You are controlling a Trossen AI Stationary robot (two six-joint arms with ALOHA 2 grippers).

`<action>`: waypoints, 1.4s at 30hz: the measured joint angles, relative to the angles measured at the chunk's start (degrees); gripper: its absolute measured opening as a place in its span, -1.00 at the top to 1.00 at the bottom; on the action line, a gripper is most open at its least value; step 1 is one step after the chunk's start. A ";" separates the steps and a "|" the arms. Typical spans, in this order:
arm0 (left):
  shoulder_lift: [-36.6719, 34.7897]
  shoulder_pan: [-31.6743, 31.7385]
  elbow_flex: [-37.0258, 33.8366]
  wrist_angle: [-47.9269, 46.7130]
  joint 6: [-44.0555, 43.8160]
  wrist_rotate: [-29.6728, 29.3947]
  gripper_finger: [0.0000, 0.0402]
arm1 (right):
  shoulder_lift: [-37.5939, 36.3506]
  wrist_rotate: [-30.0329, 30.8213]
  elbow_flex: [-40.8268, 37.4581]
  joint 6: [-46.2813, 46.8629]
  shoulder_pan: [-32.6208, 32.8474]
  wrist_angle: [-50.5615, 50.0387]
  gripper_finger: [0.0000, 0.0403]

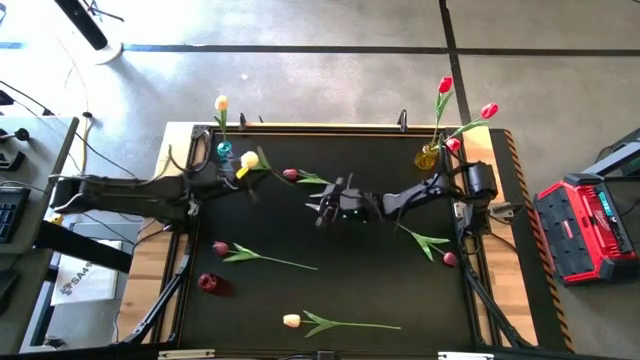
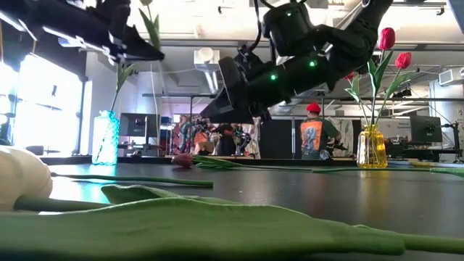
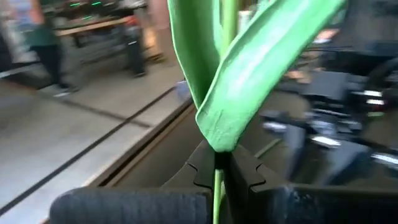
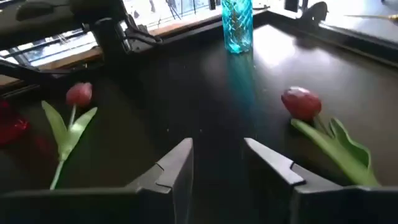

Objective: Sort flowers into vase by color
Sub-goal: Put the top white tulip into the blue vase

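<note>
**Left pincer gripped a cream tulip's stem; right pincer stood open over mid-desk**

The left pincer (image 3: 219,168) was clamped tight on the thin green stem of a cream-yellow tulip (image 1: 249,160), holding it near the teal vase (image 1: 224,150) at the desk's back left corner. In the left wrist view the stem ran up between the closed fingers (image 3: 202,169) with its leaf spreading just above them. A second cream tulip (image 1: 221,103) already stood in that vase.

The right pincer (image 1: 327,208) hung over the middle of the desk (image 1: 380,280), its fingers parted and holding nothing. Just beside it lay a dark pink tulip (image 1: 291,174); in the right wrist view that head showed near the open fingers (image 4: 177,165).

Further out, another dark pink tulip (image 1: 220,247) lay toward the left, one more (image 1: 450,259) near the right edge, and a cream tulip (image 1: 292,321) at the front. A small red vase (image 1: 208,283) stood front left. The yellow vase (image 1: 427,157) at back right held the red tulips (image 1: 445,86).
</note>
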 joint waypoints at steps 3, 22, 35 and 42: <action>-4.21 0.00 3.69 -10.01 -0.02 -5.31 1.00 | 0.00 1.74 0.00 0.74 0.85 -1.16 0.37; -13.57 8.38 22.42 -44.99 -3.26 -17.56 1.00 | 0.00 13.24 0.00 12.35 3.02 -22.84 0.37; -13.37 17.47 25.35 -47.19 0.77 -17.49 1.00 | 0.00 14.36 0.00 11.01 2.97 -22.73 0.37; -12.10 22.81 24.82 -47.19 1.83 -11.79 1.00 | 0.00 14.33 0.00 11.00 2.97 -22.49 0.37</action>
